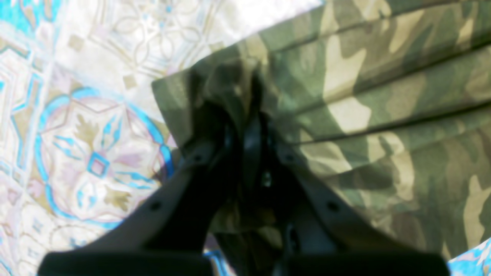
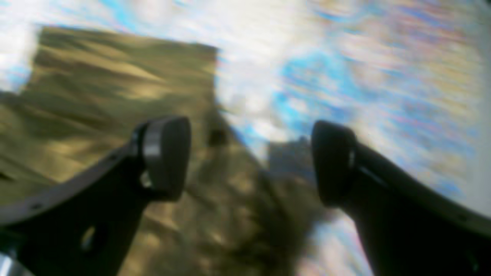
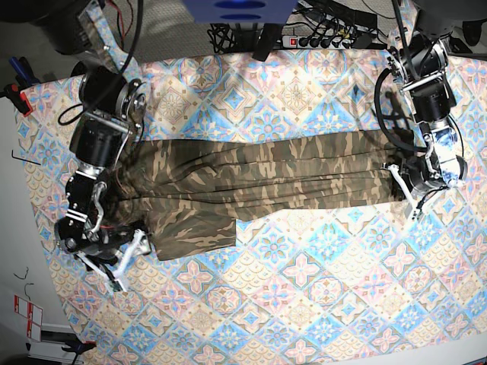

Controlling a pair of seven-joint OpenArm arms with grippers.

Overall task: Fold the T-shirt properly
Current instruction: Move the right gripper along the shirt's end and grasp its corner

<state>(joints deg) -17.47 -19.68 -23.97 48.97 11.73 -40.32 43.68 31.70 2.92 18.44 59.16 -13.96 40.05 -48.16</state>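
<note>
A flat cloth patterned with diamonds and medallions in blue, pink, cream and tan [image 3: 342,296] is spread across the work surface. Thin black cables [image 3: 396,30] are seen along the upper right of the base view.

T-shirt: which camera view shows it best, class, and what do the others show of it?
The base view: it takes in nearly the whole T-shirt, sleeve to hem, partly hidden by the arms. The left wrist view shows only a pleated end at the shut gripper; the right wrist view, a blurred edge.
</note>
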